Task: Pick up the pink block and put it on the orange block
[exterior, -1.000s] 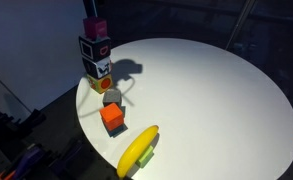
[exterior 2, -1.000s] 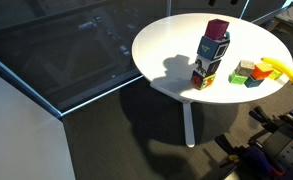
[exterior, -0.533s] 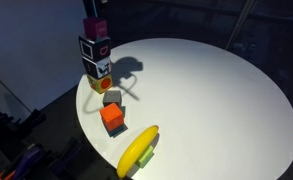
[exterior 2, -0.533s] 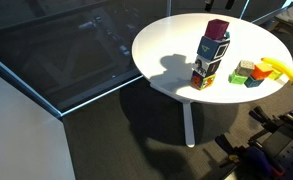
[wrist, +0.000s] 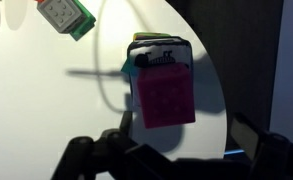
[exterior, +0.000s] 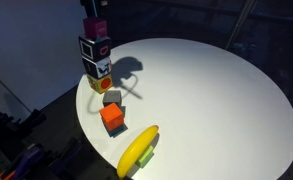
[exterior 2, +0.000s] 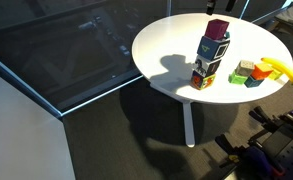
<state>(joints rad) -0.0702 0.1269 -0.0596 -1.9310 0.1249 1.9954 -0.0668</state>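
Desk (exterior: 211,90): round, white top, shown in both exterior views.

Stack of black-and-white patterned cubes (exterior: 95,57): stands upright at the desk's edge, cubes one on another, with pink marks on their faces.

Pink block (exterior: 96,27): plain magenta cube, resting on top of the patterned stack, also visible there in an exterior view (exterior 2: 217,29). In the wrist view the pink block (wrist: 164,97) fills the middle of the picture, its studded top face toward the camera, with the uppermost patterned cube (wrist: 158,48) showing past its far side.

Orange block (exterior: 112,118): plain orange-red cube on a teal block near the same edge, apart from the stack.

Grey cube (exterior: 111,98): small, between the stack and the orange block, just beside the latter.

Banana (exterior: 138,150): long, yellow, lying by the desk's edge beyond the orange block, with a small green piece (exterior: 147,156) touching its side.

Gripper (wrist: 174,145): dark fingers (wrist: 91,152) spread wide at the lower edge of the wrist view, one to each side, clasping nothing; the pink block lies just beyond them, with no contact visible.
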